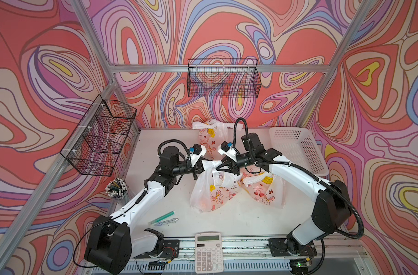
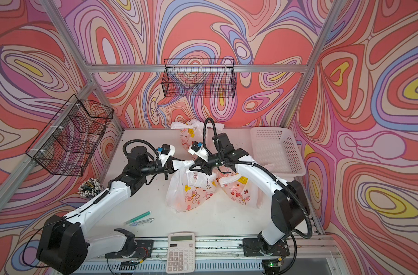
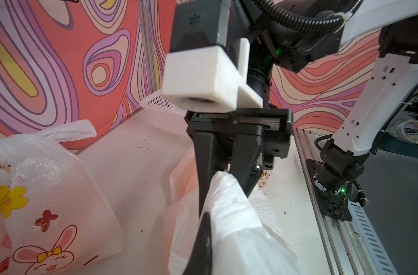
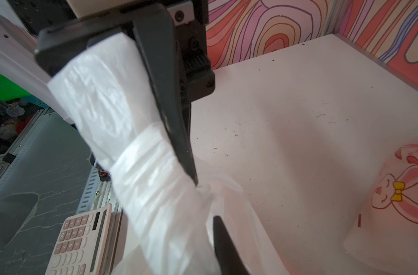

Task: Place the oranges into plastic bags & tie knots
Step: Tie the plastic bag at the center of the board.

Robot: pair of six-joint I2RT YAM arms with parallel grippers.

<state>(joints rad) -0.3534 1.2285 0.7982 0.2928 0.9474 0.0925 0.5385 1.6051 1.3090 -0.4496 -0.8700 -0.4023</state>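
White table (image 1: 239, 214) framed whole in both top views only. Perforated basket (image 1: 298, 147) set at back right corner, glimpsed from left wrist, not from right. Three rabbit-print plastic bags (image 1: 210, 192) grouped mid-table, one against back wall. Calculator (image 4: 81, 238) caught at front edge from right wrist. Left gripper (image 1: 199, 167) and right gripper (image 1: 219, 166) both clamped on middle bag's twisted handle (image 1: 211, 164), stretched between them; pinch shown close only in wrist views.

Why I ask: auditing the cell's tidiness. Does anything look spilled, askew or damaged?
Nothing looks spilled or damaged. The calculator lies across the metal rail at the front edge of the table, and small dark specks dot its white top.
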